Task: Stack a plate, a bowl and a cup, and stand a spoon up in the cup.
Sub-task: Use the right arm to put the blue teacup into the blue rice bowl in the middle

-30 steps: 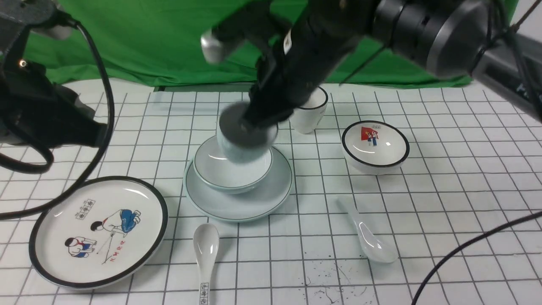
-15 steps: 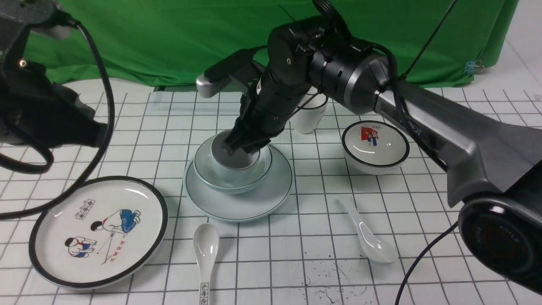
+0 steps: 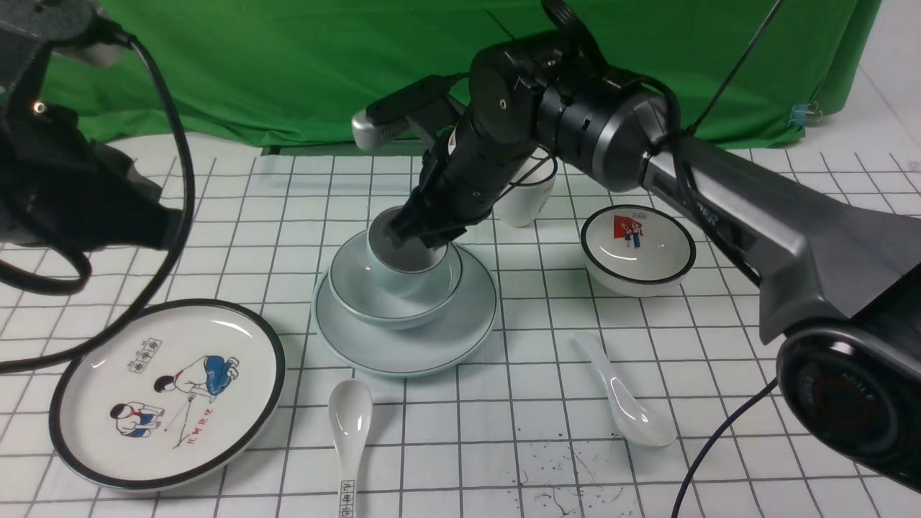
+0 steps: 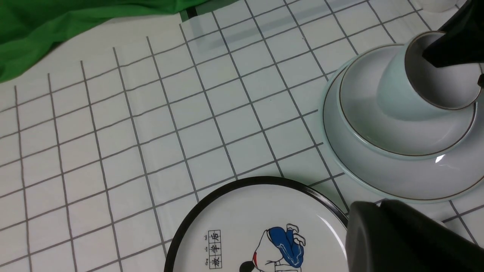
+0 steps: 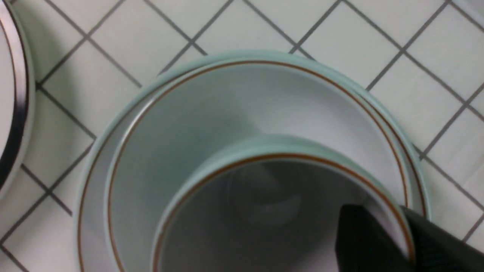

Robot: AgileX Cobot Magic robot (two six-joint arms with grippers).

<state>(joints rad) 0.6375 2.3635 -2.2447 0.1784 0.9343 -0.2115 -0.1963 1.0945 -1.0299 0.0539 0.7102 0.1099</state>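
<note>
The pale blue-green plate [image 3: 439,344] lies mid-table with the matching bowl [image 3: 367,291] on it. The cup [image 3: 404,257] stands tilted inside the bowl, its mouth leaning toward me. My right gripper [image 3: 426,234] is shut on the cup's rim [image 5: 264,151], one finger inside and one outside [image 5: 401,223]. The plain white spoon [image 3: 627,404] lies on the table right of the plate. My left gripper [image 4: 380,211] hovers over the table beside the plate [image 4: 397,181], its dark fingers together with nothing between them.
A black-rimmed cartoon plate [image 3: 165,392] lies front left. A spoon with black characters [image 3: 349,432] lies in front of the stack. A taller white cup [image 3: 531,198] stands behind my right arm, and a small black-rimmed bowl [image 3: 637,248] is to its right. Green cloth hangs at the back.
My right arm brought the cup down from above the bowl into it. Over the last half second the gripper and cup shifted slightly back and right, still gripped.
</note>
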